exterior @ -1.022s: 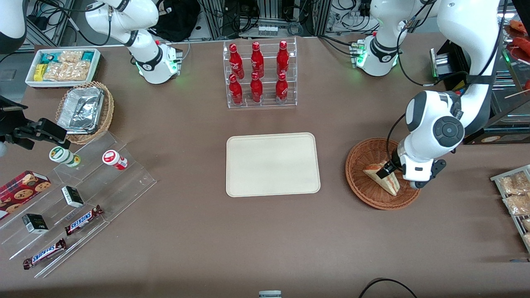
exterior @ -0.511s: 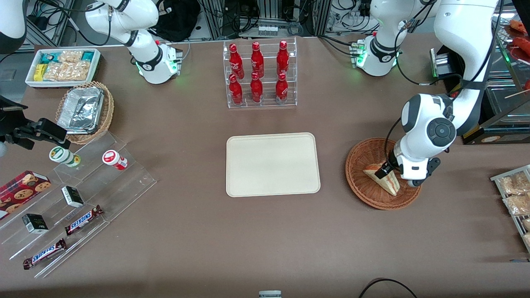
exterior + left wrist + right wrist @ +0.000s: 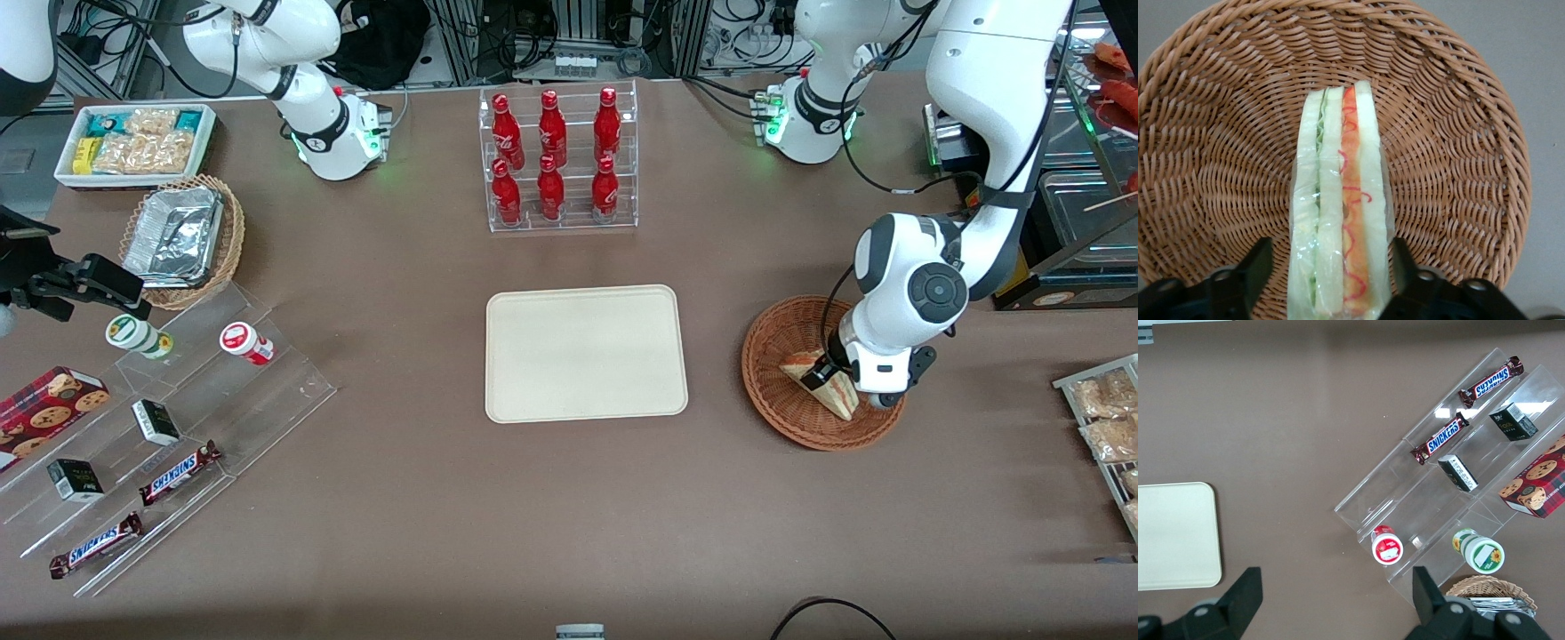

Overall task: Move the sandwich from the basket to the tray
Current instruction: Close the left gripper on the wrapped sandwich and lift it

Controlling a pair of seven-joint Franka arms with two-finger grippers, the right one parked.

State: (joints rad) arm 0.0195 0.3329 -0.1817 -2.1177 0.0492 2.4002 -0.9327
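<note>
I have brought the gripper (image 3: 1331, 280) lower into the basket (image 3: 782, 338), near the tabletop's working-arm end. Its fingers (image 3: 1255, 270) are spread, straddling the sandwich (image 3: 1338, 200), which stands on edge in the basket. A second ago the wrist sat higher and slightly farther out. Closing looks next; the tray (image 3: 585, 353) waits bare at the tabletop's middle.

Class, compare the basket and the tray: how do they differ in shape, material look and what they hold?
The basket is round; the tray is rectangular with rounded corners. The basket is reddish-brown woven wicker; the tray is smooth cream. The basket holds the sandwich, with the gripper open around it; the tray holds nothing. Both are shallow and sit on the table.
</note>
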